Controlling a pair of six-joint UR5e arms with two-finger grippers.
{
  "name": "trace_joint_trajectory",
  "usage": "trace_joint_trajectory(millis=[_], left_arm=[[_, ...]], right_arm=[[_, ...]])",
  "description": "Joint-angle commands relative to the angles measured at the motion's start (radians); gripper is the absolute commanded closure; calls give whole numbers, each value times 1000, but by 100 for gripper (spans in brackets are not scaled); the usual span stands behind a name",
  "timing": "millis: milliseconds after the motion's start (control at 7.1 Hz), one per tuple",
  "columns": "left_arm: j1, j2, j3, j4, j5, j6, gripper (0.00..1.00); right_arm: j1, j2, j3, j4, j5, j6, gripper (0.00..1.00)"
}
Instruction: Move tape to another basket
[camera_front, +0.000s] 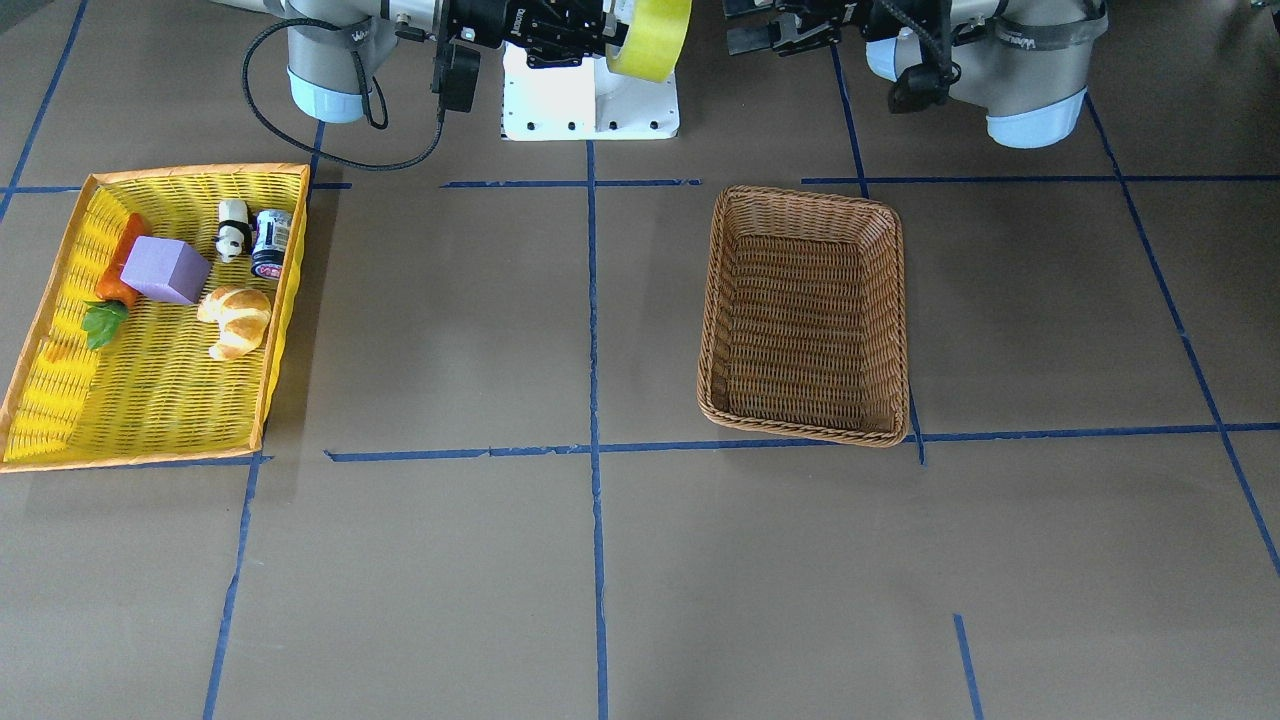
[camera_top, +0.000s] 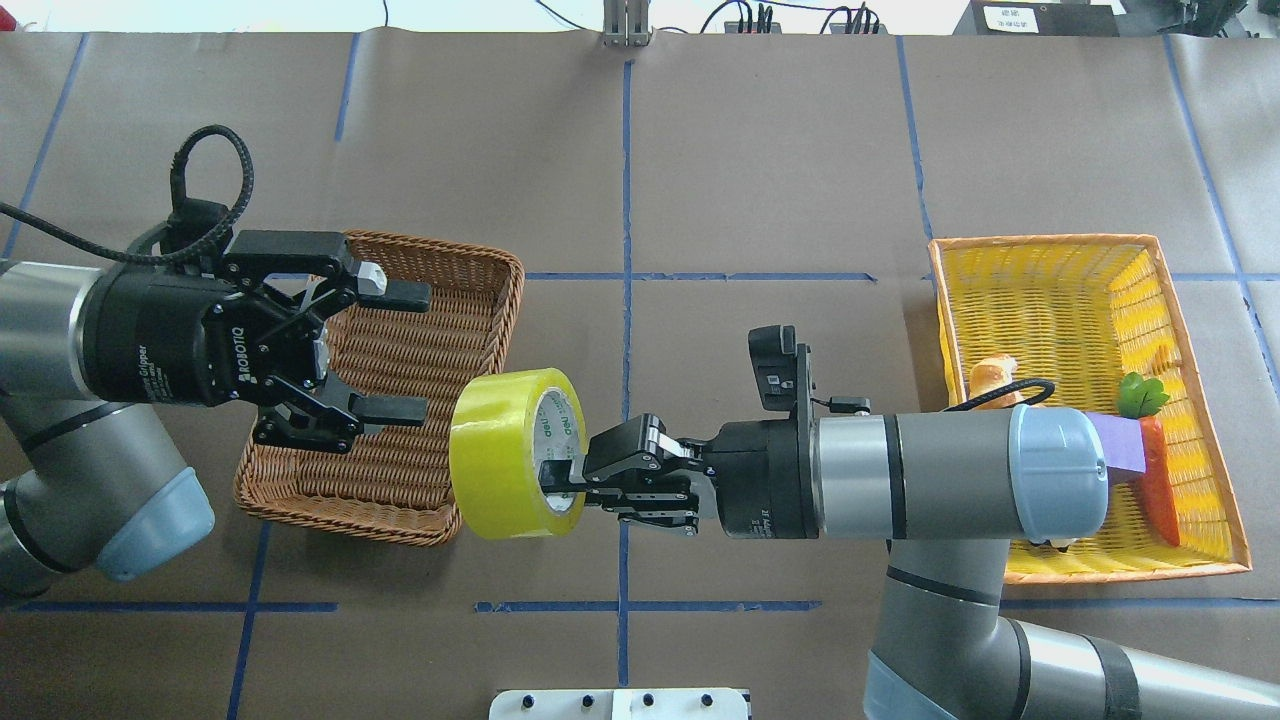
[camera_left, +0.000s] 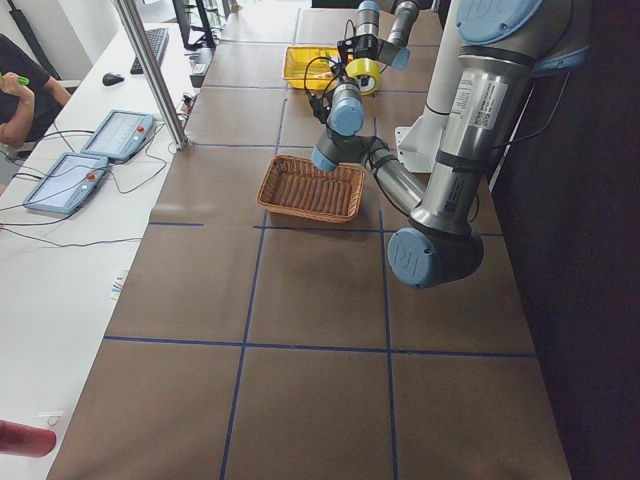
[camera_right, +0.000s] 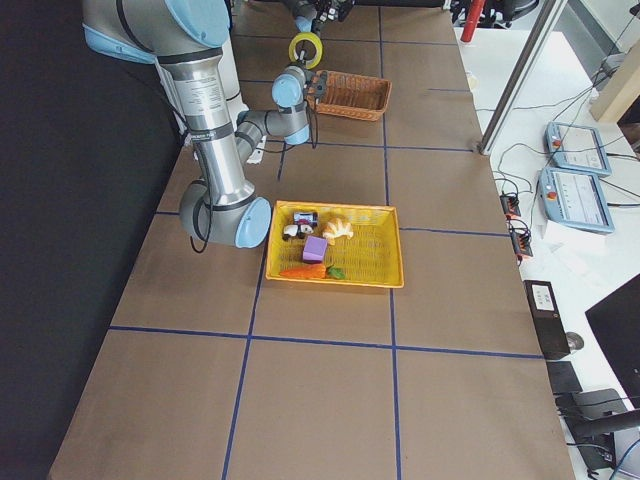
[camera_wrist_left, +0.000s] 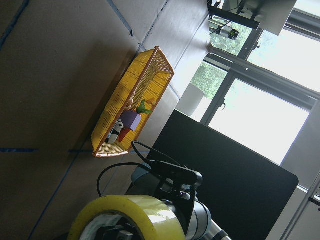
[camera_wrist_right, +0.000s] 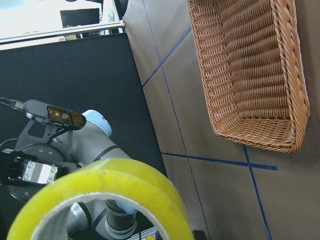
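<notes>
The yellow-green tape (camera_top: 497, 452) is held in the air by my right gripper (camera_top: 556, 487), which is shut on the roll's wall at the white core. The roll hangs beside the near-right corner of the brown wicker basket (camera_top: 470, 300). My left gripper (camera_top: 405, 350) is open and empty above the basket, with its fingers pointing at the tape and a wide gap between them. In the front view the tape (camera_front: 650, 35) sits at the top edge, between the right gripper and the left gripper (camera_front: 745, 25), and the basket (camera_front: 805, 315) is empty. Both wrist views show the tape (camera_wrist_left: 125, 217) (camera_wrist_right: 100, 195).
A bright yellow orange-rimmed tray (camera_front: 150, 400) holds a purple block (camera_front: 165, 270), a croissant (camera_front: 237, 320), a carrot, a panda figure and a small can. It lies under my right arm's wrist in the overhead view (camera_top: 1050, 300). Blue tape lines cross the brown table.
</notes>
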Motion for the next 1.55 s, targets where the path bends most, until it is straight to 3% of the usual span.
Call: trace_joint_trajectory(millis=[0,563,845,986,1127,1268,1408], left_arm=[[80,-14,-22,1,96,-27,0],[173,-55,1,13,175,-35,0],[177,-54,-6,12,180,-38,14],[177,-52,-9,12,180,-38,25],[177,-51,-14,12,180,-41,53],[177,-49,-14,9,179,-44,71],[178,-48,-14,7,179,-44,85]], right_arm=[[-2,1,0,0,0,0,100],[-6,1,4,0,0,0,100],[-6,1,8,0,0,0,100],[-6,1,8,0,0,0,100],[-6,1,8,0,0,0,99],[-6,1,8,0,0,-2,99],[-6,1,8,2,0,-2,76]])
